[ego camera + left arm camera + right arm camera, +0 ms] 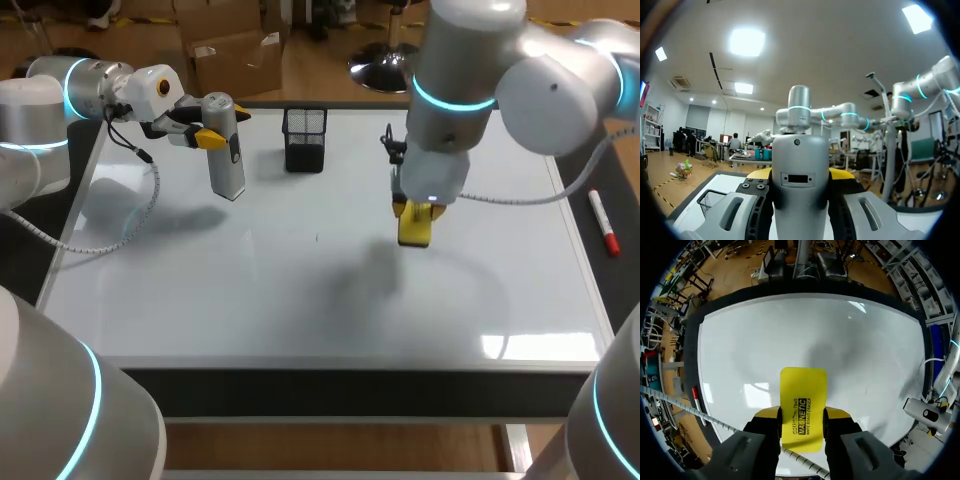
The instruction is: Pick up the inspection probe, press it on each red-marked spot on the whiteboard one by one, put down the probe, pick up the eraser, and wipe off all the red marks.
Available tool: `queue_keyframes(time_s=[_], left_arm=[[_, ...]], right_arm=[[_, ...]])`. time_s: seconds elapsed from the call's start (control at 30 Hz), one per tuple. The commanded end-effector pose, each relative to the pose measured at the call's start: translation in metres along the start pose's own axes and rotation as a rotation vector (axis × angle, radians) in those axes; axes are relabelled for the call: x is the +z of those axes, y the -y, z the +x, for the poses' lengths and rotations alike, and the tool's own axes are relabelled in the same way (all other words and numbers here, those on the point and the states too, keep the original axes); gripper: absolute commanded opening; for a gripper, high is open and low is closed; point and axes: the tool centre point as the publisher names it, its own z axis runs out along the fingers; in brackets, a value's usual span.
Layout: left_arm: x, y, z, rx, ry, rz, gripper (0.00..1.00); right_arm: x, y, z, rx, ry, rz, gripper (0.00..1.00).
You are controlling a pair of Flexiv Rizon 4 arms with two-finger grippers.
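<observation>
The grey inspection probe (225,150) is held upright in the air over the whiteboard's (300,290) back left, with my left gripper (222,128) shut on its upper part. In the left wrist view the probe (800,185) fills the space between the fingers of the left gripper (801,174). My right gripper (418,210) hangs over the board's middle right, shut on the yellow eraser (414,228). The right wrist view shows the eraser (802,400) clamped between the fingers of the right gripper (802,415), pointing down at the whiteboard (765,335). I see no red marks on the board.
A black mesh pen holder (304,138) stands at the board's back middle, right of the probe. A red marker (603,222) lies on the dark table strip beyond the board's right edge.
</observation>
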Motion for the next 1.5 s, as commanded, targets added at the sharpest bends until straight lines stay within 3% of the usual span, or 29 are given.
queue_keyframes(time_s=[0.03, 0.37, 0.6, 0.97, 1.5], left_arm=[[0.0, 0.002, 0.0, -0.002, -0.002, -0.002, 0.0], [0.0, 0.002, 0.0, -0.002, -0.002, -0.002, 0.0], [0.0, 0.002, 0.0, -0.002, -0.002, -0.002, 0.0], [0.0, 0.002, 0.0, -0.002, -0.002, -0.002, 0.0], [0.0, 0.002, 0.0, -0.002, -0.002, -0.002, 0.0]], right_arm=[[0.006, 0.037, -0.004, -0.018, 0.006, -0.04, 0.0], [0.018, 0.108, -0.015, -0.078, 0.01, -0.072, 0.0], [0.028, 0.145, -0.026, -0.102, 0.003, -0.073, 0.0], [0.041, 0.176, -0.039, -0.082, 0.004, -0.065, 0.0], [0.06, 0.19, -0.047, -0.075, -0.001, -0.069, 0.0]])
